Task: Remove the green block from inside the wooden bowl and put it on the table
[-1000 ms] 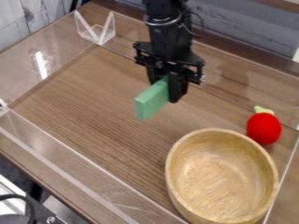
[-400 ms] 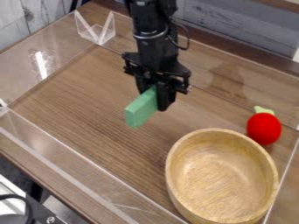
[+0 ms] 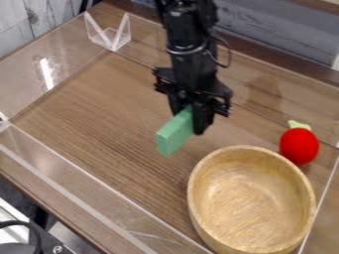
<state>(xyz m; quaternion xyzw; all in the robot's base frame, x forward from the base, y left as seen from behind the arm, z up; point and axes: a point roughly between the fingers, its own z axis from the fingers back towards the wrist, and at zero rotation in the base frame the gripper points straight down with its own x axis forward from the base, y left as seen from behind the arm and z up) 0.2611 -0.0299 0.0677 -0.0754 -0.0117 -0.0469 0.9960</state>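
The green block [image 3: 175, 132], a flat light-green bar, hangs tilted just above the table [image 3: 93, 109], left of the wooden bowl's rim. My gripper [image 3: 196, 115] is shut on its upper end, with the black arm rising straight up behind it. The wooden bowl [image 3: 252, 201] sits at the front right, pale and wide, with nothing inside it. The block is outside the bowl, a short way up and left of its rim.
A red strawberry-like toy [image 3: 299, 145] lies on the table right of the bowl. Low clear plastic walls [image 3: 54, 64] border the tabletop. A clear folded stand [image 3: 106, 32] sits at the back left.
The gripper with the green block swung left, then came back to the right and lower, ending nearer the bowl's rim. Bowl and red toy stayed put.
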